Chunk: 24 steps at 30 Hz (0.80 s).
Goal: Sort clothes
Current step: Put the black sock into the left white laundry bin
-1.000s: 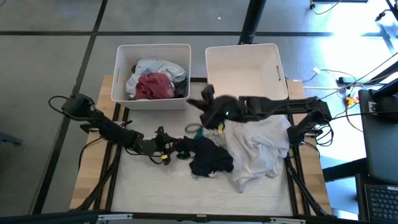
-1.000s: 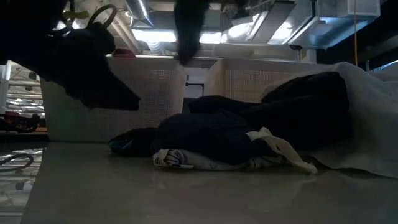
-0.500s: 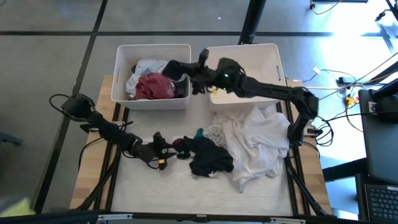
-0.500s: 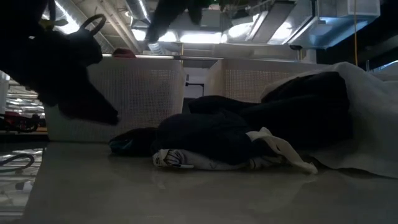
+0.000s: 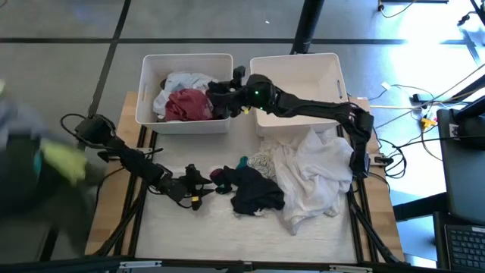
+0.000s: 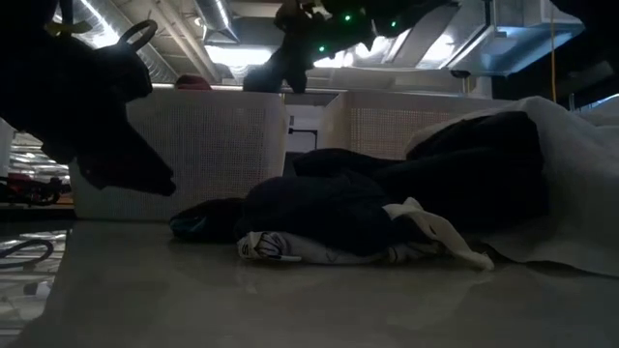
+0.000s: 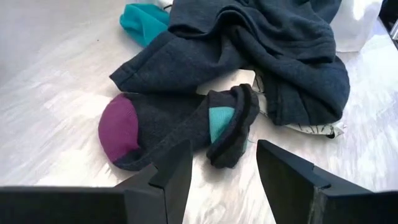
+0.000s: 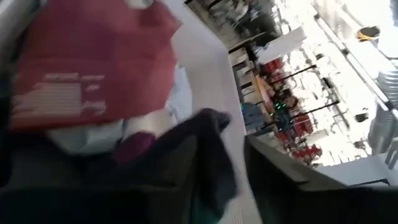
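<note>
Two bins stand along the table's far edge, and the work splits between them and the loose heap nearer the camera. At the left, the left gripper (image 7: 217, 177) sits low over the table with its jaws spread and nothing between them, pointed at a dark sock (image 7: 180, 127) with a purple toe and teal patch that lies just in front of it; bare tabletop lies to its left and near side, so it has room to advance, but a dark grey garment (image 7: 261, 56) rests just beyond the sock and a closing grasp could snag that fold as well and drag two items at once. Further right, the left bin (image 5: 148, 114) already holds a maroon garment (image 5: 188, 105) and pale fabric, piled close to its rim. The right gripper (image 5: 225, 97) hangs over that bin's right side, opening on a dark garment (image 8: 208, 155) that drapes from its fingers. The risk here, as I judge it, is a release too close to the right wall, leaving the cloth hung over the rim or slipping into the gap beside the empty right bin (image 5: 333, 64). The arm stretches across the left bin's right wall, so a low retreat could clip it. At the right, a white garment (image 5: 314, 178) sprawls toward the table's right edge, where a careless pull could tip it off.
</note>
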Each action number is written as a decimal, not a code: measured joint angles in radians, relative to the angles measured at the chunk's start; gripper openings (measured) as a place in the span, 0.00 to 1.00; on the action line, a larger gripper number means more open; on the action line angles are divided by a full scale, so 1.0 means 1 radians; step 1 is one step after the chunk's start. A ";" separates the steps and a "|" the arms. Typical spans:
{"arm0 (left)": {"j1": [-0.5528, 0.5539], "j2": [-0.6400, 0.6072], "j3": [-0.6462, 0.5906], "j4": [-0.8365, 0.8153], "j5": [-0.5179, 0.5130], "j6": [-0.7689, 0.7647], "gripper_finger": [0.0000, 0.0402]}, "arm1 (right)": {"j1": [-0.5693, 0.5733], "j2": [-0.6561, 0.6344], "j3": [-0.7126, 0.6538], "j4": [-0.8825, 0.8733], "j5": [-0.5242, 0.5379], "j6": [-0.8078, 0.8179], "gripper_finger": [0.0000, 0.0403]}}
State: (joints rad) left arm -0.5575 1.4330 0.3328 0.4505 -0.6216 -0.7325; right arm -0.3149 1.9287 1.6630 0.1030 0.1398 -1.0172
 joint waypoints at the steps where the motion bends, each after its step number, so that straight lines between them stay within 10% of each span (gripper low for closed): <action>1: 0.000 0.000 0.000 0.000 0.000 0.000 0.42 | 0.010 -0.013 0.000 -0.031 0.015 -0.004 0.37; 10: 0.000 0.000 0.000 0.000 0.000 0.000 0.42 | 0.165 -0.137 0.001 -0.441 0.044 0.095 0.64; 15: 0.000 0.000 0.000 0.001 0.000 0.004 0.42 | 0.291 -0.116 -0.023 -0.550 -0.131 0.227 0.65; 24: 0.001 0.000 0.000 -0.003 -0.001 0.006 0.42 | 0.469 0.033 -0.078 -0.497 -0.132 0.316 0.61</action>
State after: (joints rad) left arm -0.5568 1.4330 0.3328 0.4473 -0.6224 -0.7261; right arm 0.1538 1.9622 1.5851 -0.3943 0.0078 -0.7014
